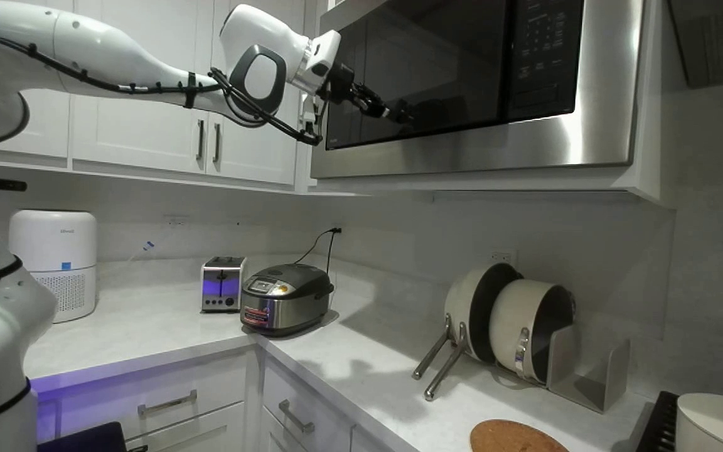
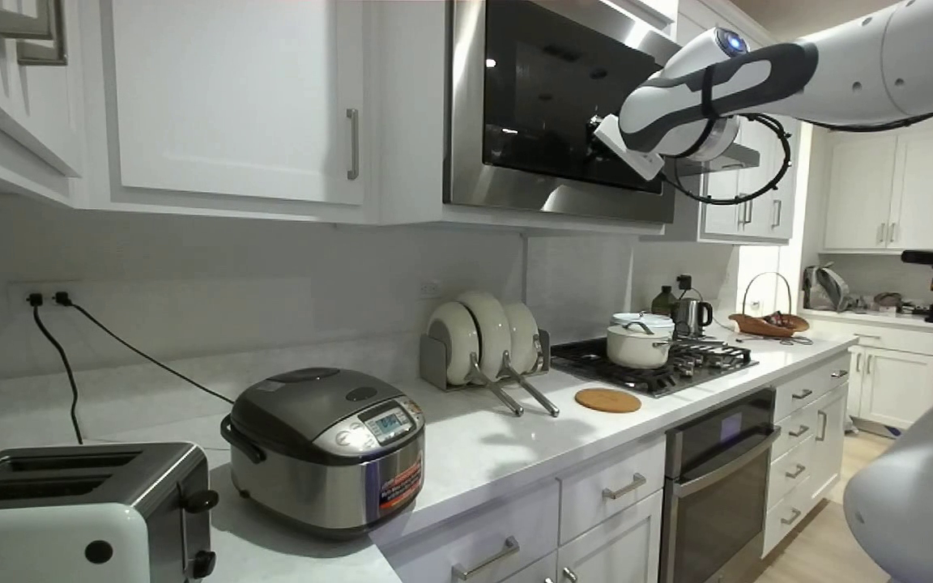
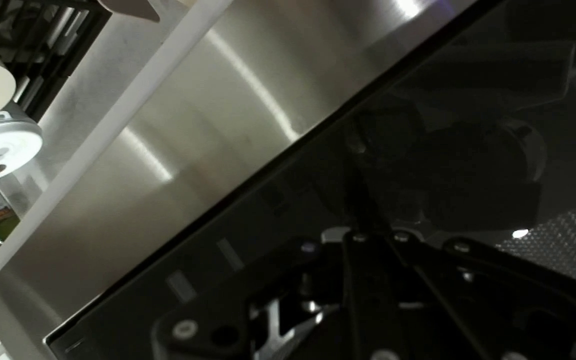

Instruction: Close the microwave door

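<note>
Microwave door (image 1: 443,56): dark tinted glass, reflective, brushed stainless-steel frame, apparently flush; set high above the white countertop (image 1: 336,351). Panda arm (image 1: 110,50): outstretched at door height, wrist angled toward the glass; Robotiq gripper (image 1: 388,113), fingers together, nothing held, tips near the pane, contact unclear.

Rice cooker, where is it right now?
In both exterior views, the rice cooker is on the counter, just right of the toaster and left of the pans.
</note>
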Controlling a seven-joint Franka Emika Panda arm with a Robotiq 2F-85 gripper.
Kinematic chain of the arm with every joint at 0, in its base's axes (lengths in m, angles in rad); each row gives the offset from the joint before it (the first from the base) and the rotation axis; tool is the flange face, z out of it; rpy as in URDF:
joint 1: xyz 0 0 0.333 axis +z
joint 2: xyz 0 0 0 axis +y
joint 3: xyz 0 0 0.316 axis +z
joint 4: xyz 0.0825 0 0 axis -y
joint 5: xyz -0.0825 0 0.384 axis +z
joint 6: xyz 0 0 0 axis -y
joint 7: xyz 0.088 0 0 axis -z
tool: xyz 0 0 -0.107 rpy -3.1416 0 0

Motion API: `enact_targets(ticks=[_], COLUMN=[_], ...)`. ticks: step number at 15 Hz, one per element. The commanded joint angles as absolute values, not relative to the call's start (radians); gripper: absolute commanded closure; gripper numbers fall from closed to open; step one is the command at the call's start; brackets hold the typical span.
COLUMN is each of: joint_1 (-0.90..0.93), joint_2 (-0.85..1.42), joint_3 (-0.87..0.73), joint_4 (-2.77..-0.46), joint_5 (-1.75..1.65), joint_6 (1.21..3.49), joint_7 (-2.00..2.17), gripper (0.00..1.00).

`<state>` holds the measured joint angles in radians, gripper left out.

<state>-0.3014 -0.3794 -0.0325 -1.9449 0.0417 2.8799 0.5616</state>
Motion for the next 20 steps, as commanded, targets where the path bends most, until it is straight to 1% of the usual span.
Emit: enact_targets(ticks=[1, 11, 20], joint_1=[-0.254, -0.227, -0.408], joint_2=[-0.348, -0.325, -0.289], joint_3=[-0.066, -0.093, -0.004], joint_4=[-1.901, -1.894, -1.886], joint_5=[0.103, 0.136, -0.096], joint_6=[2.874, 2.883, 2.957], joint_7=[0.48, 0.408, 0.549], gripper=[1.0, 1.0, 1.0])
